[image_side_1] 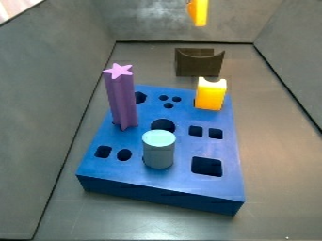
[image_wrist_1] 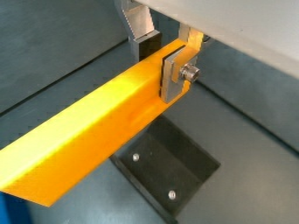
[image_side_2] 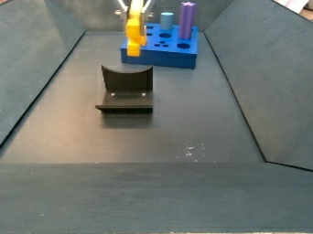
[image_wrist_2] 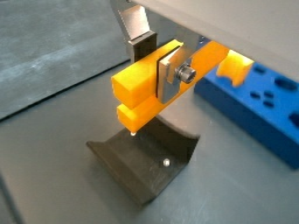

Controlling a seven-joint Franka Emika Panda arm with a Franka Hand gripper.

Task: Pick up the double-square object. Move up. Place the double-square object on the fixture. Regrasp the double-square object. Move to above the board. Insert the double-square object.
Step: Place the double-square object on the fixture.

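Both wrist views show the end effector [image_wrist_1: 166,59] [image_wrist_2: 160,57] clamped on the double-square object [image_wrist_1: 100,131] [image_wrist_2: 158,83], its flat silver fingers [image_wrist_1: 177,70] pressing the orange-yellow bars from opposite sides. The piece hangs in the air above the fixture [image_wrist_1: 173,171] [image_wrist_2: 146,162], clear of it. One wrist view runs along the object's smooth, matte length; another wrist view shows instead its end, two square bars stacked with a gap between, and brings in a corner of the board [image_wrist_2: 263,105] with the stubby yellow block [image_wrist_2: 237,63] standing on it.

A side view gives the whole board [image_side_1: 170,146]: a thick blue slab with round and square holes, carrying a purple star-topped post [image_side_1: 120,94], a pale blue-grey cylinder [image_side_1: 157,149] and the yellow block [image_side_1: 210,92]. There only the lower tip of the object [image_side_1: 199,11] enters at the upper edge, above the fixture [image_side_1: 198,61]; the end effector itself is out of frame.

Another side view looks from the opposite end: the dark fixture [image_side_2: 126,90], with its curved notch, stands on the grey floor nearer the camera, the object [image_side_2: 132,35] raised beyond it, the board [image_side_2: 169,53] farther back.
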